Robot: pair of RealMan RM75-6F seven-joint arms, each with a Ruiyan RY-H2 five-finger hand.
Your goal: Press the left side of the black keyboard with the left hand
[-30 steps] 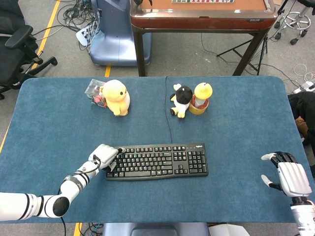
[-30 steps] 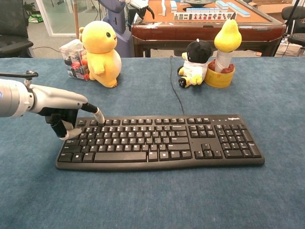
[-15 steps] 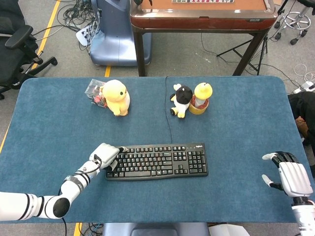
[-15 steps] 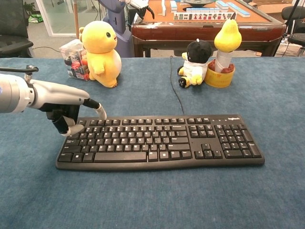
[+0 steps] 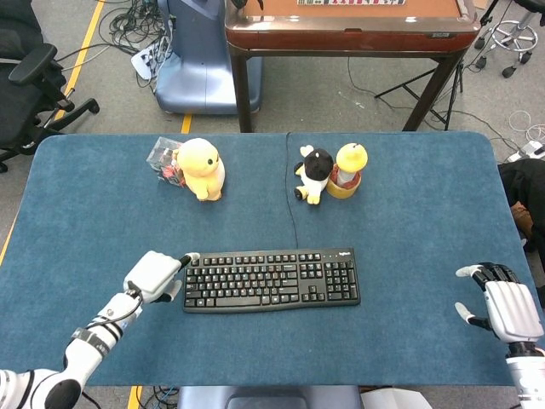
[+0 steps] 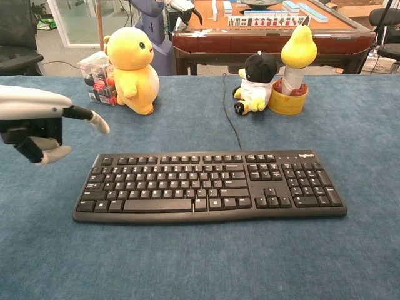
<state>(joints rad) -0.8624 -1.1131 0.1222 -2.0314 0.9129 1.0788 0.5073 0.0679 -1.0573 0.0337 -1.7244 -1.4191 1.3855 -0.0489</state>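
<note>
Item, black keyboard (image 5: 271, 280): it is lying flat near the front middle of the blue worktop (image 5: 409, 221), its cable running away toward the far edge. Item, left hand (image 5: 153, 275): I am holding it just beside the keyboard's left end, apart from the keys; in the chest view it is hovering above the cloth with one of its fingers (image 6: 98, 122) pointing out toward the keyboard and the others curled in, gripping nothing. Item, right hand (image 5: 507, 308): I am keeping it idle at the worktop's right edge, well apart from the keyboard, fingers spread and empty. Item, task progress: no key is being touched at this moment, so I am judging the press as not under way; what is left, if a press is needed now, is bringing the pointing finger over the leftmost keys and lowering it. Other stock at the far side: a yellow plush toy (image 5: 202, 169) beside a clear box (image 5: 163, 159), and a black-and-white plush toy (image 5: 314, 173) touching a yellow cup (image 5: 347, 171).
</note>
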